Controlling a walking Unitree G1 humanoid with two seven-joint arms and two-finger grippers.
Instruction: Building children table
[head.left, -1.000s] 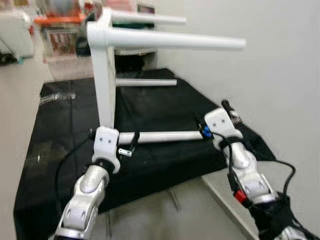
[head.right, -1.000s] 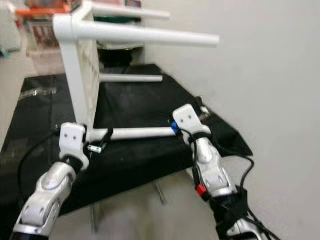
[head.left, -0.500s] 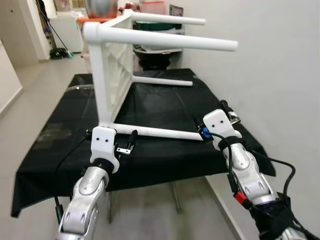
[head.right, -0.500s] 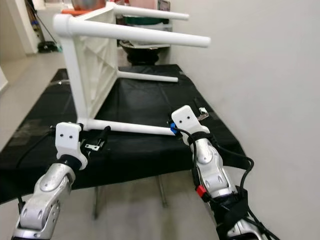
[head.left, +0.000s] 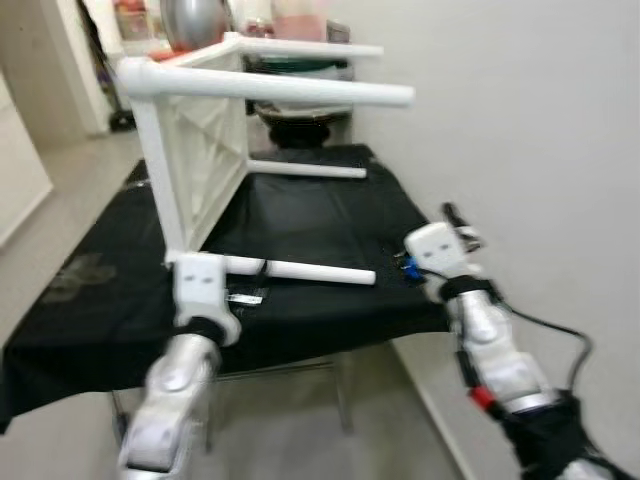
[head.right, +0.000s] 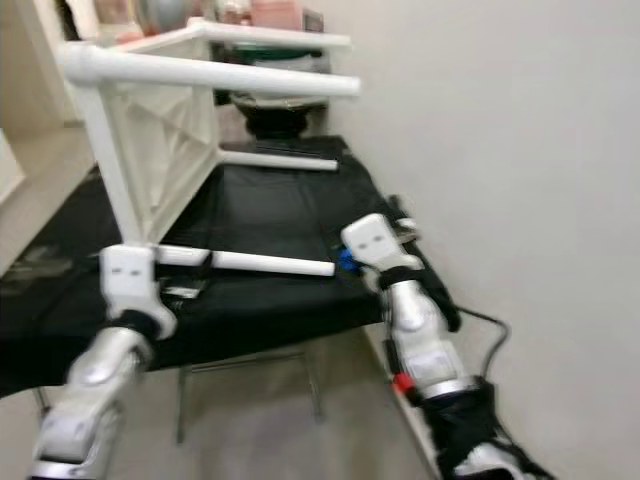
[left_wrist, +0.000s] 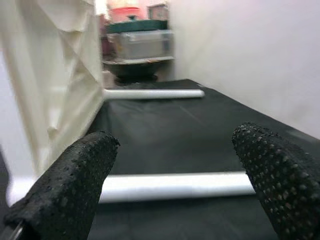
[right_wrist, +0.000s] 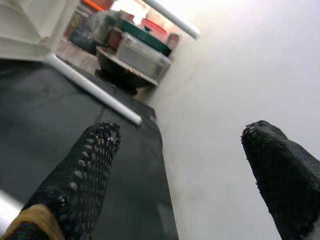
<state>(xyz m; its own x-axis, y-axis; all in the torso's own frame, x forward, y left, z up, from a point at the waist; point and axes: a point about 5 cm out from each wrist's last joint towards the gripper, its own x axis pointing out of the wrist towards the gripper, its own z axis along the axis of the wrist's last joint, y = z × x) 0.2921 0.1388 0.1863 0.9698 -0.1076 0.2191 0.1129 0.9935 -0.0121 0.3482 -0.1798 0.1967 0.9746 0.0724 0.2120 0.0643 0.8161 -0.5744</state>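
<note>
You've got one white children's table (head.left: 190, 150) on its side, four legs (head.left: 300, 92), one black-draped worktable (head.left: 330, 310).

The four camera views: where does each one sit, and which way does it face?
Left eye and right eye views: on the head, looking forward and down at the white plastic children's table lying on its side on the black-covered table; both silver arms show.
Left wrist view: on the left wrist, along the open left pincer toward a white table leg.
Right wrist view: along the open right pincer toward the white wall.
All views share the children's table.
</note>
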